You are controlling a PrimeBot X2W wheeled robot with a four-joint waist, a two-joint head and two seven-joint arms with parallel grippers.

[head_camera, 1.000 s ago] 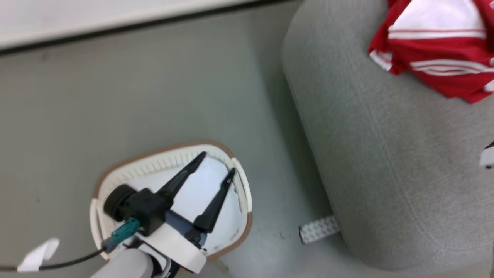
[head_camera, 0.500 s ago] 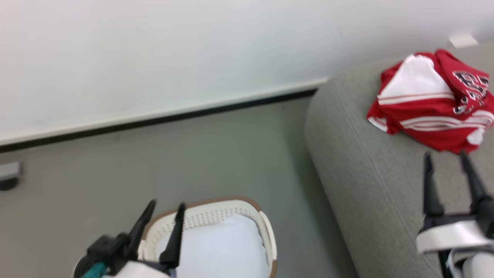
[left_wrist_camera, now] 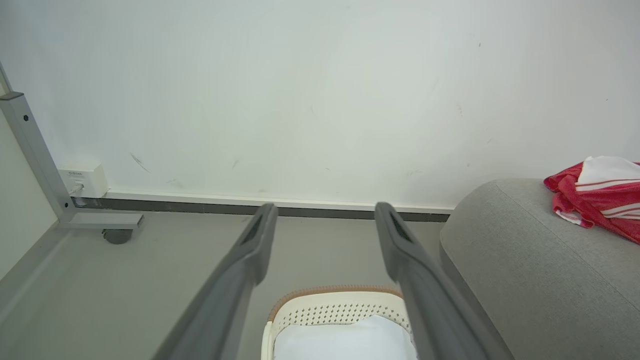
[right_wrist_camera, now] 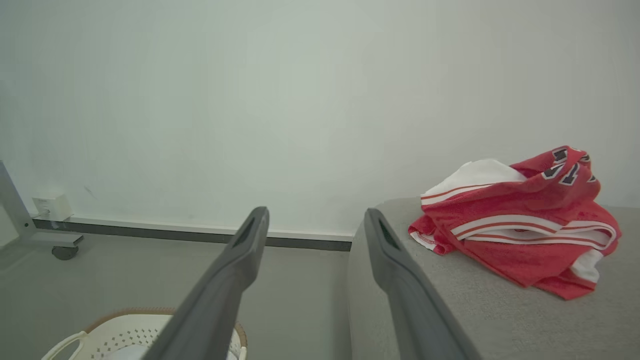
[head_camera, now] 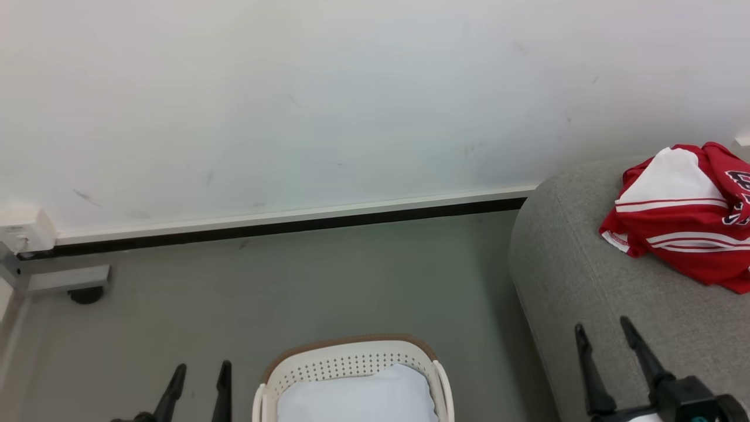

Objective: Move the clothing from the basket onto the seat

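Note:
The red clothing [head_camera: 685,225] with white stripes lies crumpled on the grey seat [head_camera: 586,281] at the right; the pile of clothing [right_wrist_camera: 515,230] also shows on the seat [right_wrist_camera: 450,310] in the right wrist view. The cream basket [head_camera: 351,366] with a brown rim stands on the floor at the bottom centre, holding a plain pale pad [head_camera: 357,398]. My left gripper [head_camera: 199,375] is open and empty, left of the basket. My right gripper [head_camera: 603,334] is open and empty over the seat, short of the clothing. In the left wrist view the basket [left_wrist_camera: 335,312] lies below my open fingers.
A white wall with a dark baseboard [head_camera: 293,225] runs behind. A grey metal frame foot with a caster [head_camera: 85,293] and a white wall socket [head_camera: 23,231] sit at the far left. Grey floor [head_camera: 293,293] lies between basket and wall.
The head camera has tilted up, bringing the wall into view. My left gripper has lifted out of the basket to its left side. My right gripper has come into view over the seat.

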